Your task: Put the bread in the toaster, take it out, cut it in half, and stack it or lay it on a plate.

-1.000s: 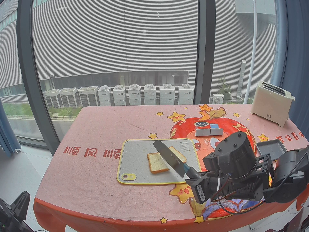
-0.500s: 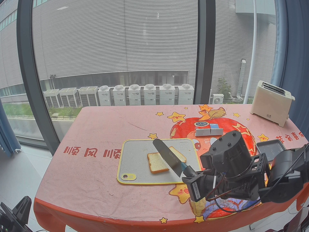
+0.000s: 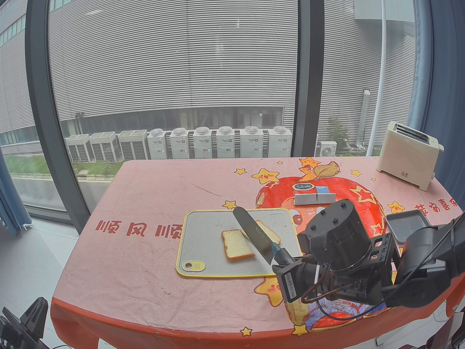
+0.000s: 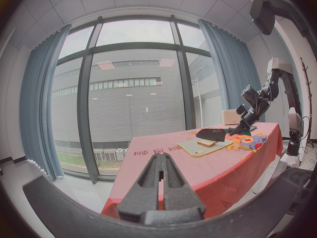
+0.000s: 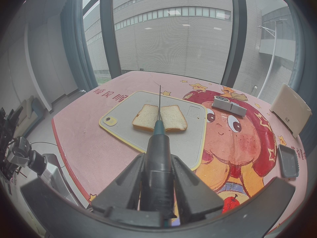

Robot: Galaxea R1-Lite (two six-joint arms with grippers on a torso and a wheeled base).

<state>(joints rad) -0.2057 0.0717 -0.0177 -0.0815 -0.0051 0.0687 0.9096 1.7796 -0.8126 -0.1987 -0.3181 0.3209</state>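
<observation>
Bread [image 3: 237, 245] is seen in the head view as two pieces lying side by side on a grey cutting board [image 3: 203, 238] with a yellow rim, near the front of the pink tabletop [image 3: 145, 195]. A knife [image 3: 254, 232] is held slantwise across the board, its dark blade passing over the line between the two pieces. Its handle is clamped in the right end effector [image 3: 286, 263], which is placed just past the board's right edge. A small grey and blue box [image 3: 315, 196] is set behind the board. A dark shallow tray [image 3: 408, 224] lies to the right, just behind the right arm. A cream toaster [image 3: 409, 153] stands at the far right corner, well apart from the board.

In the left wrist view the left end effector [image 4: 160, 182] is held off the tabletop's left end, well apart from the board, its fingers pressed together with nothing between them. Board, bread and knife are seen far off, the blade broadside over the bread.

In the right wrist view the blade is seen edge-on and upright, lined up with the seam between the two pieces. Whether the edge touches the bread cannot be told. The end effector's fingers are closed tightly on the dark handle.
</observation>
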